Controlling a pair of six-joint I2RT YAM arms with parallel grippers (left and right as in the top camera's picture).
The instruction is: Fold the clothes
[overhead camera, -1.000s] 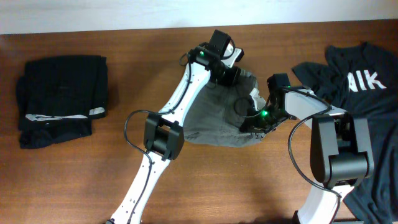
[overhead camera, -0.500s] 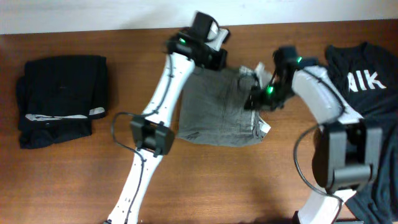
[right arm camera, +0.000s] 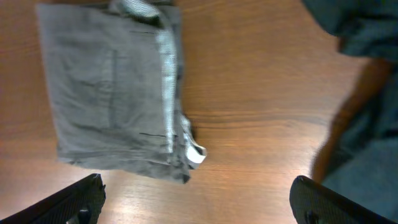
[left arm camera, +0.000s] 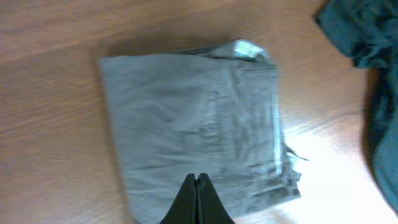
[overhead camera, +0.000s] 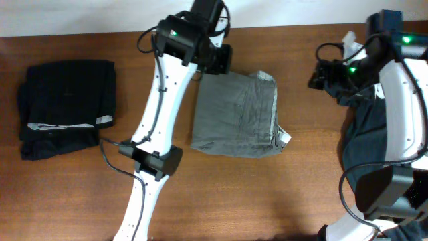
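Note:
The clothes, grey-khaki shorts, lie folded in a flat rectangle at the table's middle, with a small white label sticking out at one corner. My left gripper hovers above the shorts' far edge, shut and holding nothing; in the left wrist view its closed fingertips point over the grey cloth. My right gripper is raised to the right of the shorts, open and empty. In the right wrist view its fingers stand far apart above bare wood, with the shorts to the upper left.
A folded black garment lies at the far left. A dark T-shirt with white lettering is heaped at the right edge, under the right arm; it also shows in the wrist views.
Both arms have pulled up and away from the shorts. The right gripper opened, let go of the cloth and swung right. The shorts now lie folded and flat.

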